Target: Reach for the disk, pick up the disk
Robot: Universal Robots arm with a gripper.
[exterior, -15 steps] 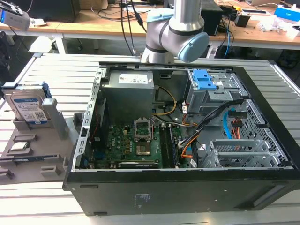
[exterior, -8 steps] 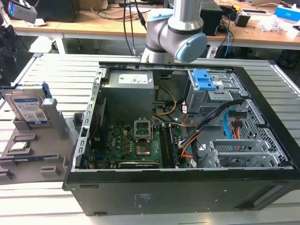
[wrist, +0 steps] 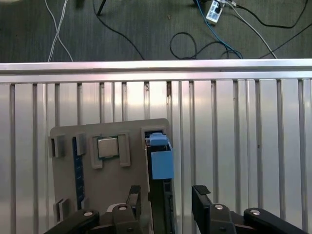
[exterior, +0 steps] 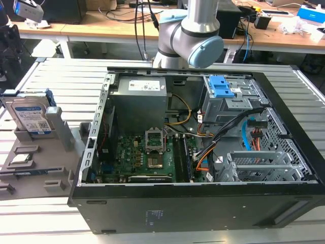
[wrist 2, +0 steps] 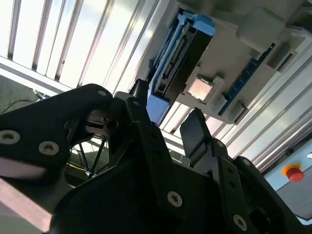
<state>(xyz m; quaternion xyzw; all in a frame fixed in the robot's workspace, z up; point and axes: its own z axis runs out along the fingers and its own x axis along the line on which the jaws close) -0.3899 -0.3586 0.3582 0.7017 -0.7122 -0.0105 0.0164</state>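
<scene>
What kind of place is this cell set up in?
Probably a robotics lab or electronics workshop: an opened desktop computer case sits on a slatted metal table, a grey fixture holds the disk upright, and wooden workbenches with cables stand behind.

A robotics lab set up for computer assembly work is being shown. This is being indicated by the Universal Robots arm that is being operated at a slatted aluminium table, on which an opened desktop computer case is being kept on its side with its motherboard and wiring being left exposed. Beside the case, a grey parts fixture is being used to hold the disk upright. Wooden workbenches behind are being crowded with cables and equipment, leads and a white power strip are being trailed across grey carpet, and a red push-button is being kept nearby.
</scene>
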